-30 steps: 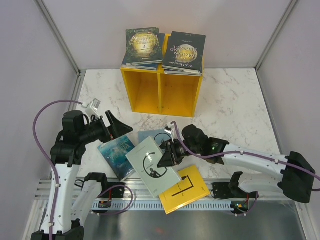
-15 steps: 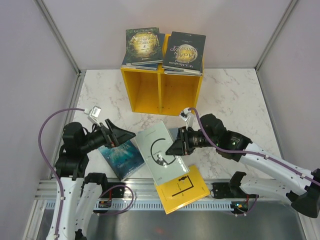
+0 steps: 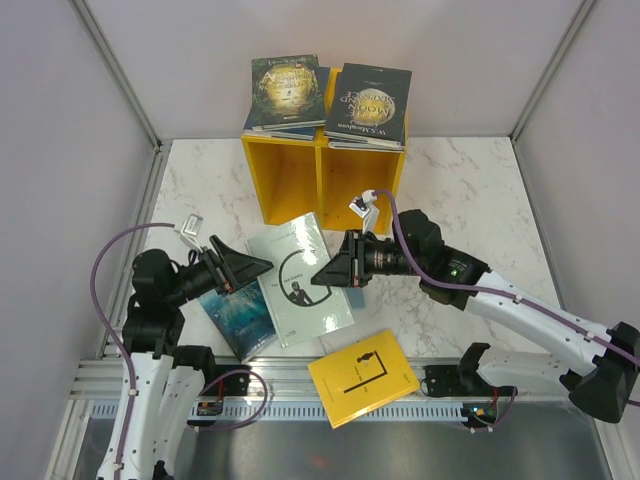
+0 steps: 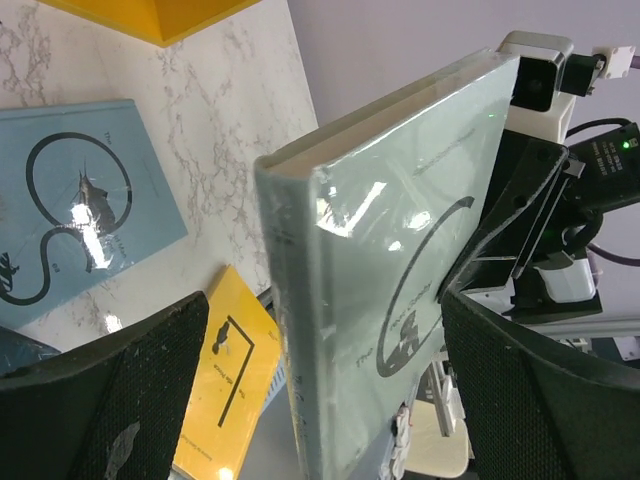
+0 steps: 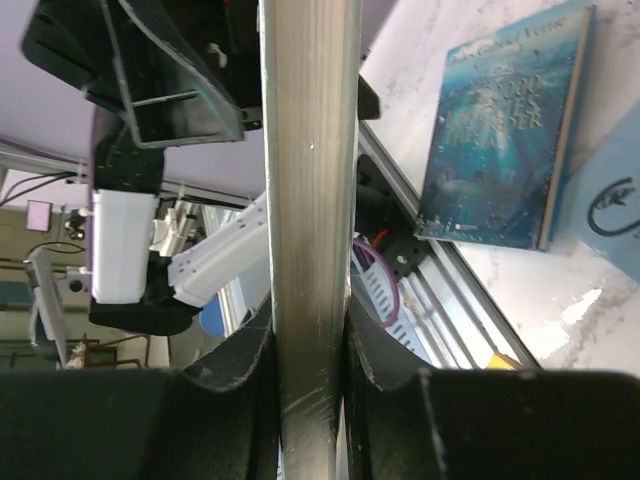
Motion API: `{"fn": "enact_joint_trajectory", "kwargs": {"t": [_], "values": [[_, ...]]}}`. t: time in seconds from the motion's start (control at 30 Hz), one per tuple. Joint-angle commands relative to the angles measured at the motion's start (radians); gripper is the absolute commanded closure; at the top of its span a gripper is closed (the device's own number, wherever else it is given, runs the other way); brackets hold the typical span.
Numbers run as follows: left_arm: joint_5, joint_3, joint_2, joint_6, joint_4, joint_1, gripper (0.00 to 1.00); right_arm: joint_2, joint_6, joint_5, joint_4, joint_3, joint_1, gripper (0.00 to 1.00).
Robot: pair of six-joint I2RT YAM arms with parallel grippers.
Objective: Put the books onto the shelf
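Clamping grey book [image 3: 292, 300] edge, right gripper [image 3: 324, 273]

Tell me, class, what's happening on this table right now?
The right gripper is shut on a pale grey book, holding it up off the table in front of the yellow shelf. The left gripper is open, its fingers either side of that book. A teal book and a yellow book lie on the table.

white marble tabletop [image 3: 470, 200], pale walls [image 3: 350, 30]
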Motion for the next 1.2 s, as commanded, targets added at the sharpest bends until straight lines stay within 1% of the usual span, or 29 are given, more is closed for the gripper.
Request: {"fn": "enact_joint_trajectory", "kwargs": {"t": [0.0,0.03,0.07,0.1,0.2,0.23,0.27,0.33,0.37,0.43,0.53,0.57,0.63,0.67,0.73,0.77,0.8,0.83,0.87,0.9,0.93,0.97,1.0,1.03,1.17], "values": [[0.027,-0.004,0.007,-0.068,0.109,0.003,0.03,-0.009,0.096,-0.074,0.27,0.07,-0.005,1.0],[0.046,-0.007,0.014,-0.085,0.13,0.003,0.07,-0.008,0.107,-0.085,0.286,0.061,-0.005,1.0],[0.063,-0.012,0.016,-0.105,0.161,0.003,0.18,-0.008,0.128,-0.102,0.322,0.054,-0.003,1.0],[0.078,-0.016,0.019,-0.125,0.202,0.003,0.21,-0.006,0.133,-0.105,0.331,0.047,-0.005,1.0],[0.17,-0.052,0.019,-0.257,0.431,0.003,0.22,0.0,0.139,-0.11,0.357,0.032,-0.006,1.0],[0.208,-0.065,0.024,-0.315,0.522,0.003,0.24,0.004,0.141,-0.11,0.363,0.026,-0.009,1.0],[0.222,-0.066,0.022,-0.328,0.54,0.003,0.3,0.011,0.144,-0.111,0.382,0.023,-0.012,1.0],[0.251,-0.053,0.018,-0.34,0.555,0.003,0.34,0.035,0.153,-0.119,0.403,0.024,-0.02,1.0],[0.259,-0.047,0.018,-0.34,0.558,0.003,0.4,0.047,0.156,-0.122,0.428,0.029,-0.023,1.0],[0.279,-0.04,0.021,-0.361,0.577,0.003,0.45,0.079,0.167,-0.13,0.463,0.037,-0.025,1.0],[0.293,-0.033,0.03,-0.383,0.615,0.003,0.57,0.119,0.165,-0.136,0.478,0.055,-0.025,1.0],[0.296,-0.032,0.031,-0.384,0.621,0.003,0.74,0.126,0.162,-0.136,0.478,0.06,-0.026,1.0],[0.297,-0.026,0.036,-0.386,0.621,0.003,0.94,0.149,0.156,-0.136,0.483,0.073,-0.032,1.0],[0.297,-0.027,0.038,-0.386,0.621,0.003,0.97,0.162,0.156,-0.136,0.486,0.078,-0.032,1.0],[0.285,-0.024,0.041,-0.371,0.608,0.003,0.98,0.172,0.157,-0.139,0.486,0.092,-0.035,1.0],[0.276,-0.02,0.042,-0.351,0.58,0.003,0.98,0.175,0.15,-0.134,0.475,0.095,-0.037,1.0],[0.265,0.008,0.047,-0.322,0.489,0.003,0.98,0.175,0.138,-0.128,0.453,0.1,-0.038,0.99],[0.232,0.028,0.06,-0.236,0.429,0.003,0.98,0.172,0.121,-0.118,0.376,0.118,-0.04,0.88],[0.204,0.054,0.07,-0.178,0.334,0.003,0.98,0.164,0.064,-0.079,0.321,0.13,-0.042,0.68],[0.175,0.112,0.083,-0.118,0.259,0.003,0.98,0.146,0.026,-0.041,0.248,0.147,-0.042,0.34],[0.114,0.135,0.108,-0.032,0.156,0.003,0.98,0.132,-0.008,-0.004,0.096,0.185,-0.043,0.24],[0.086,0.154,0.12,-0.004,0.129,0.003,0.98,0.117,-0.043,0.026,0.033,0.201,-0.045,0.09],[0.058,0.178,0.13,0.016,0.112,0.003,0.98,0.089,-0.089,0.085,-0.024,0.218,-0.046,0.02],[0.003,0.184,0.137,0.036,0.108,0.003,0.98,0.078,-0.111,0.105,-0.122,0.253,-0.046,0.02],[-0.127,0.201,0.175,0.077,0.118,0.003,0.98,0.014,-0.152,0.182,-0.272,0.302,-0.046,0.02]]}}
